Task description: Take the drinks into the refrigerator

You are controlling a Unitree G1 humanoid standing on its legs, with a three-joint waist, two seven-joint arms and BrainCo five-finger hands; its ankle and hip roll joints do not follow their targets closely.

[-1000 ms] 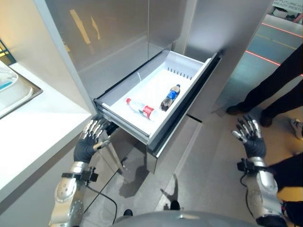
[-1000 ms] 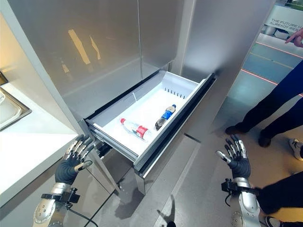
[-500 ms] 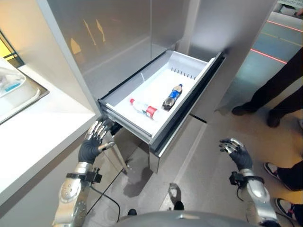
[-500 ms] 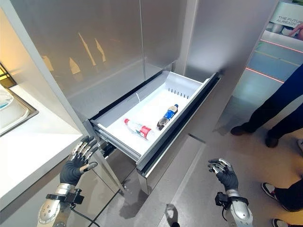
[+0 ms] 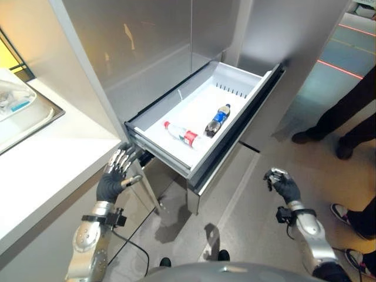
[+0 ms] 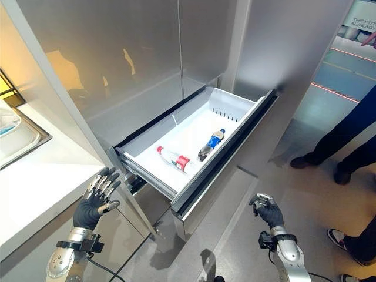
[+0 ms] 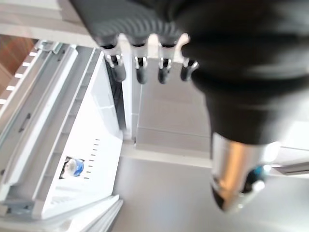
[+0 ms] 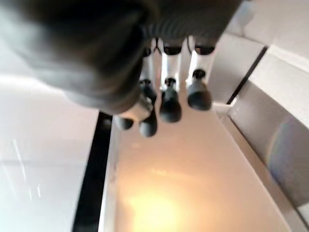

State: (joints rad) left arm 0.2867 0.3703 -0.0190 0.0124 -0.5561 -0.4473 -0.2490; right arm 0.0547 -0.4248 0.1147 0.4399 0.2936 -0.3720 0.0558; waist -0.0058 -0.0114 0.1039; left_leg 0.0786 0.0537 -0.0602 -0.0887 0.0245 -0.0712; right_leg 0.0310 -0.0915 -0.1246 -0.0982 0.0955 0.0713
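Inside open drawer: two bottles | water bottle | cola bottle

Two bottles lie in the open white drawer.

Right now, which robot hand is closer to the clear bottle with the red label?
Left robot hand, just below the drawer corner near the clear red-labelled bottle. The right robot hand hangs beyond the drawer front.
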